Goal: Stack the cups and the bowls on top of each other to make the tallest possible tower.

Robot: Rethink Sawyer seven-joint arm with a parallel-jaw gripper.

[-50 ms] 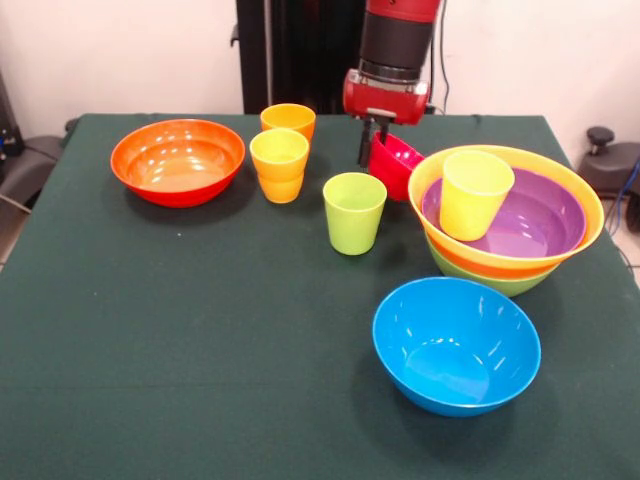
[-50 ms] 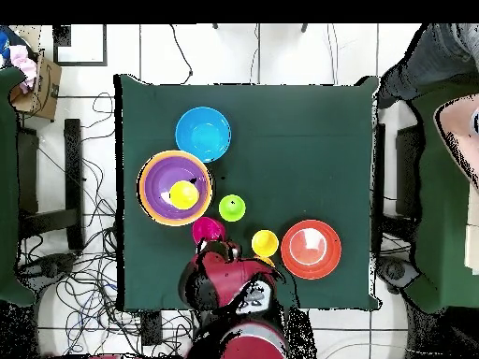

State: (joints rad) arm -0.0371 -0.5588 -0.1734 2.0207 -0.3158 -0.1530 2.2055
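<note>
The tower (image 1: 505, 235) stands at the table's (image 1: 200, 380) edge: nested bowls with a yellow cup (image 1: 475, 193) inside. The blue bowl (image 1: 456, 345), red-orange bowl (image 1: 178, 161) and other cups remain loose. The gripper (image 1: 374, 150) has its jaws clamped on the small magenta bowl (image 1: 395, 165).

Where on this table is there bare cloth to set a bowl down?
Open cloth lies in front of the red-orange bowl and left of the blue bowl. It is crowded between the lime green cup, the nested bowls and the gripper holding the small magenta-red bowl.
</note>
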